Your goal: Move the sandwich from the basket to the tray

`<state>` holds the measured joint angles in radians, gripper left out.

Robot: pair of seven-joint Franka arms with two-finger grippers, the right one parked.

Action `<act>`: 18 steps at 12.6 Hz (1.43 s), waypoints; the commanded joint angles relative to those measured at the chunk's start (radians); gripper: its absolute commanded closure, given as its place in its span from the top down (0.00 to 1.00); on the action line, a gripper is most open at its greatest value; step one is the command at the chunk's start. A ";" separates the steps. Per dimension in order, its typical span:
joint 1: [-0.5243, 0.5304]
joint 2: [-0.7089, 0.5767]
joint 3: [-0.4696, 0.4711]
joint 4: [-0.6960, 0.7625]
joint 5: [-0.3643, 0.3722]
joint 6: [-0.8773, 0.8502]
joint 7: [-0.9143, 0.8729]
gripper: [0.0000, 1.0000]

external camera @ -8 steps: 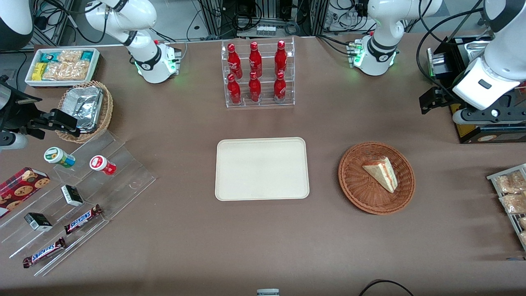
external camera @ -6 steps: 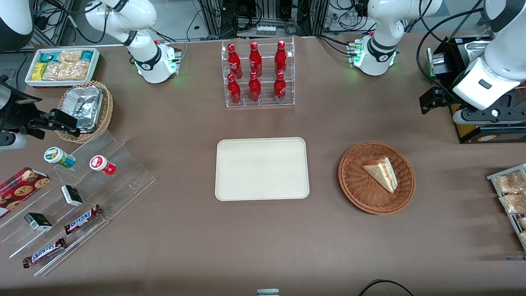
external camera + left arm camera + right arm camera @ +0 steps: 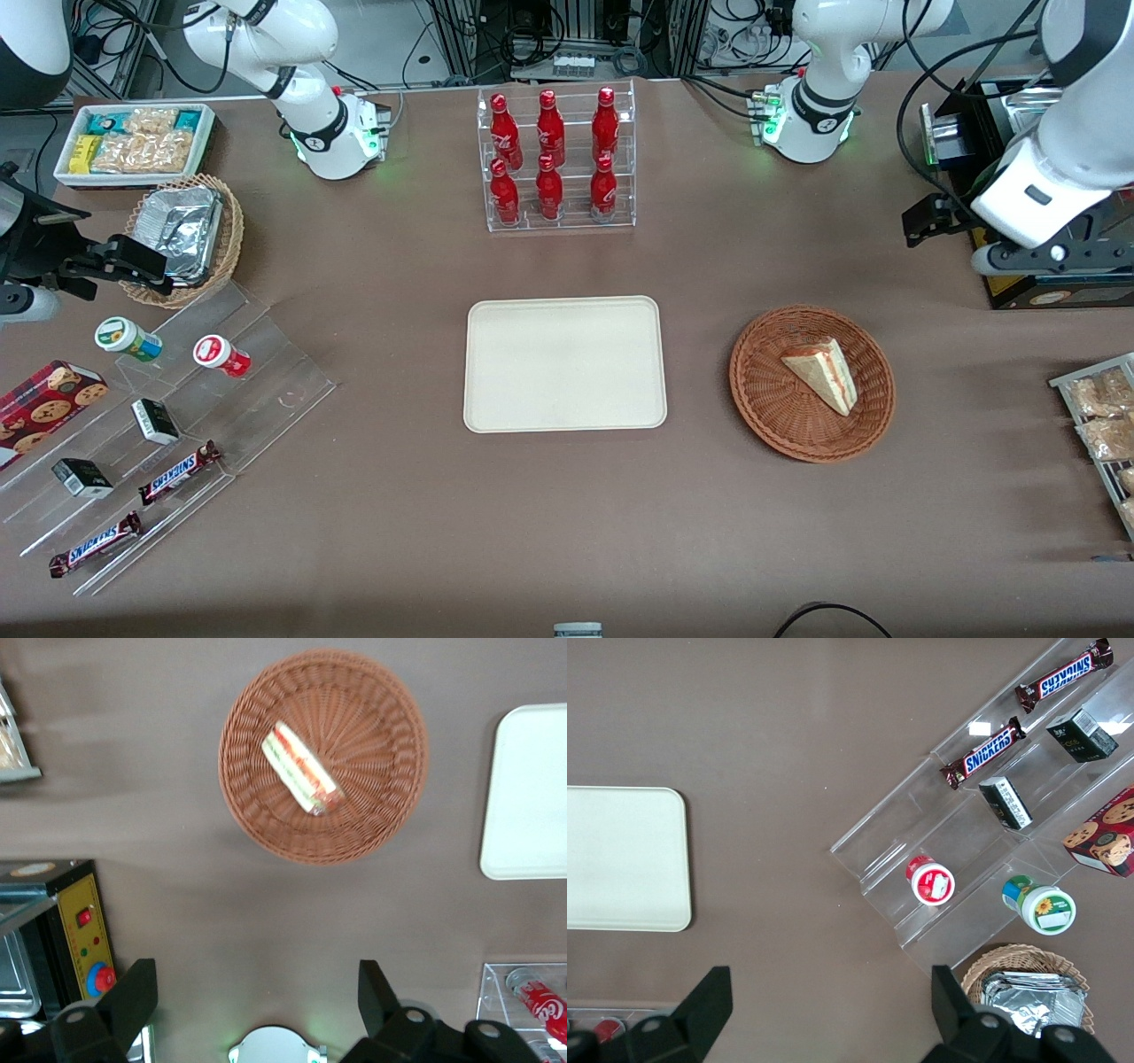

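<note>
- Table (image 3: 372, 266): brown cloth, cluttered at both ends; the working zone is in the middle.
- Tray (image 3: 565, 364): cream rectangle at table centre, nothing on it. Also partly visible in the left wrist view (image 3: 530, 797).
- Basket (image 3: 811, 383): round reddish-brown wicker, beside the tray toward the working arm's end, a strip of bare cloth between them. Wrist cam sees the whole of it (image 3: 323, 755).
- Rack of red bottles (image 3: 556, 159): farther from the front camera than the tray, well apart from the transfer path as I judge it.
- Gripper (image 3: 257, 1001): on the left arm, up high near the working arm's end of the table, well apart from the basket and farther from the front camera than it. Fingers (image 3: 133, 992) spread wide, nothing between them.
- Sandwich (image 3: 823, 373): triangular wedge standing on edge in the basket, roughly centred; red/green filling edge shows in the wrist view (image 3: 302, 780). Not touched.
- Progress: basically zero. Nothing grasped, nothing moved; my read is the arm is only at the start of the approach.
- Left to do: travel over the basket, come down on the wedge, close, lift clear of the rim, carry over to the tray, set down, release.
</note>
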<state>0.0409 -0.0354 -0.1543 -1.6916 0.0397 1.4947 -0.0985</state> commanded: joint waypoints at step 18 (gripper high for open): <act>-0.006 0.121 -0.057 -0.480 0.005 0.725 -0.563 1.00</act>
<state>0.0332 0.0530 -0.2108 -2.1693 0.0397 2.1714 -0.6413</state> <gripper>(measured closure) 0.000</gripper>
